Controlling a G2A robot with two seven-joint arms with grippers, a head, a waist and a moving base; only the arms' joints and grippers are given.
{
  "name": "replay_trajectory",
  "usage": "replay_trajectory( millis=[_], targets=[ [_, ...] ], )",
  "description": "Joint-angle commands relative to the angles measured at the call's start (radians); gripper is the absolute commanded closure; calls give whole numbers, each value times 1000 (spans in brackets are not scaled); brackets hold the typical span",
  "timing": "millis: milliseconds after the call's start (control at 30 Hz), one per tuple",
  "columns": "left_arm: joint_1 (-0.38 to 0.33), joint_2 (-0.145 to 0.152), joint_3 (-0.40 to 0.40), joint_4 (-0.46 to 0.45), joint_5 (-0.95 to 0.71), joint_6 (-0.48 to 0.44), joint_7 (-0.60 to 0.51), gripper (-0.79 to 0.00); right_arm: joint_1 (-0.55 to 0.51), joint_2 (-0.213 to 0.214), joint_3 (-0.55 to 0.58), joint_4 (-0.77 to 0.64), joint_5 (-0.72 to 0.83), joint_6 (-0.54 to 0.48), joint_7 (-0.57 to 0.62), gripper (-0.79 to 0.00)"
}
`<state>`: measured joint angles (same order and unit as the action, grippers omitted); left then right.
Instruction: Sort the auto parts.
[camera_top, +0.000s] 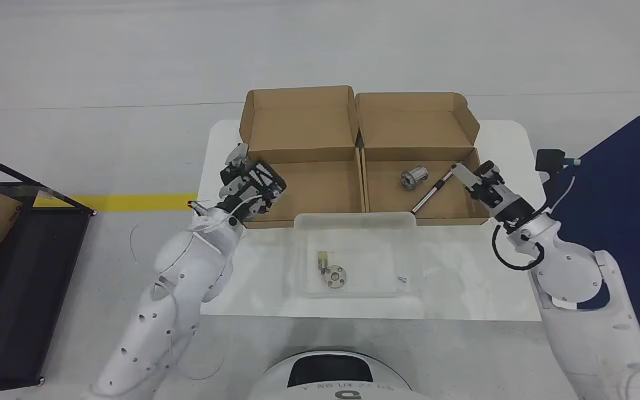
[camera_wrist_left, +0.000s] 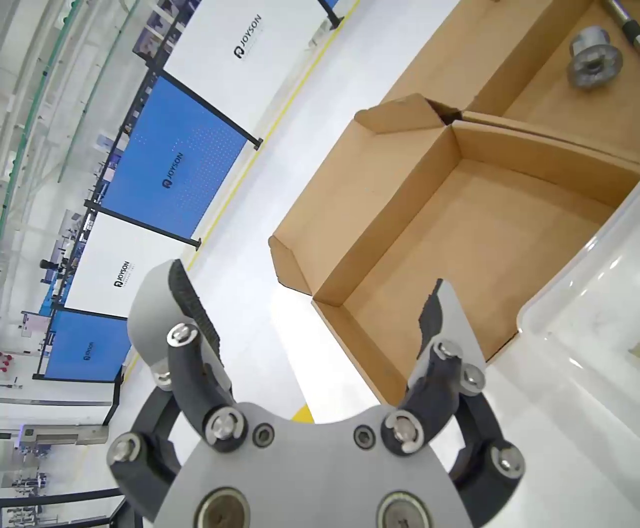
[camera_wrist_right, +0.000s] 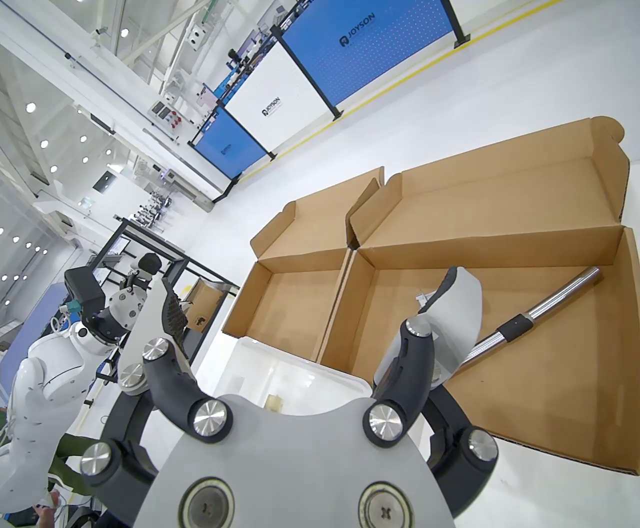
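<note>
Rod (camera_top: 432, 193), nut (camera_top: 411, 178) in right box (camera_top: 385, 198); right gripper (camera_wrist_right: 310, 285) open by rod; left gripper (camera_wrist_left: 307, 280) open.

Beyond the left tool (camera_wrist_left: 307, 275), a slim silver metal rod (camera_wrist_left: 622, 17) and a clear plastic tray (camera_wrist_left: 575, 280) are cut by the picture's edge. The right tool (camera_wrist_right: 311, 284) hides the rod's near end behind one finger (camera_wrist_right: 457, 310); the tray's small pale piece (camera_top: 322, 261) is too small to tell

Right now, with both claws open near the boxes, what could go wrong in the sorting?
The right claw hangs close to the rod in the right box; going down, it might knock it. The left claw sits at the edge of the left box and could catch the cardboard. The parts in the clear tray are small and may slip.
</note>
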<state>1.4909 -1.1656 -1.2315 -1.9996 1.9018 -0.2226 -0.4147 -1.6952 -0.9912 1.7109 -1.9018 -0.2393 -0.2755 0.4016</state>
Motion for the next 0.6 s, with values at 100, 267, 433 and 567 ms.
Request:
replay_trajectory(
  millis=[100, 267, 433, 567],
  targets=[
    [-17, -1, 63, 12, -191, -263, 93, -785, 0, 0, 0, 0, 0, 0, 0, -785],
    [-150, -9, 151, 96, -359, -543, 80, -785, 0, 0, 0, 0, 0, 0, 0, -785],
    [-314, -43, 311, 240, -480, -648, -73, -785, 0, 0, 0, 0, 0, 0, 0, -785],
    [-415, -83, 452, 355, -506, -620, -148, -785, 0, 0, 0, 0, 0, 0, 0, -785]
  ],
)
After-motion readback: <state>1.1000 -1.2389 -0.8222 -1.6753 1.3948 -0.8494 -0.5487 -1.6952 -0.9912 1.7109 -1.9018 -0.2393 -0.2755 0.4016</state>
